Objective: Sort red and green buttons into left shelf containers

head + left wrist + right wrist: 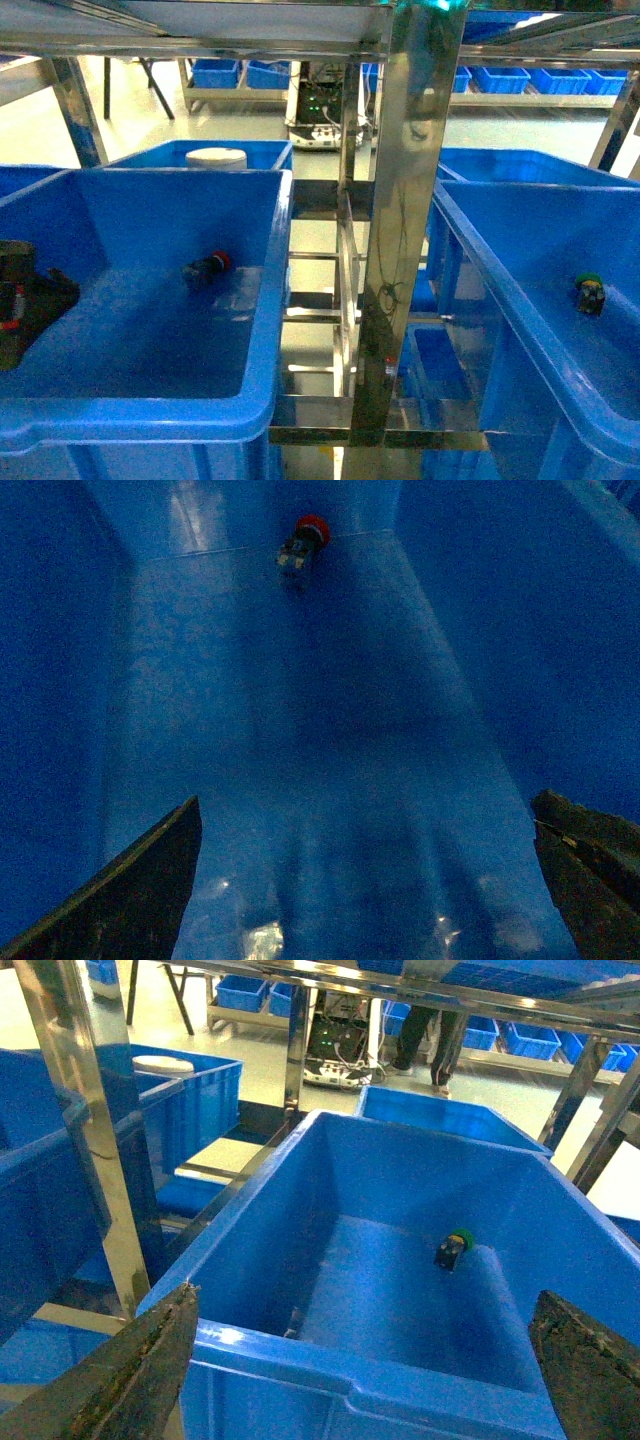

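Note:
The red button lies on its side on the floor of the left blue container, near the far wall; the left wrist view shows the red button far ahead. My left gripper is inside that container, open and empty, and shows at its left wall. The green button lies in the right blue container. My right gripper hovers open and empty over that container's near rim, the green button well ahead. Steel shelf posts stand between the containers.
A white round-lidded tub sits in a blue bin behind the left container. More blue bins line racks at the back. A steel upright stands left of the right container. A person's legs show far behind.

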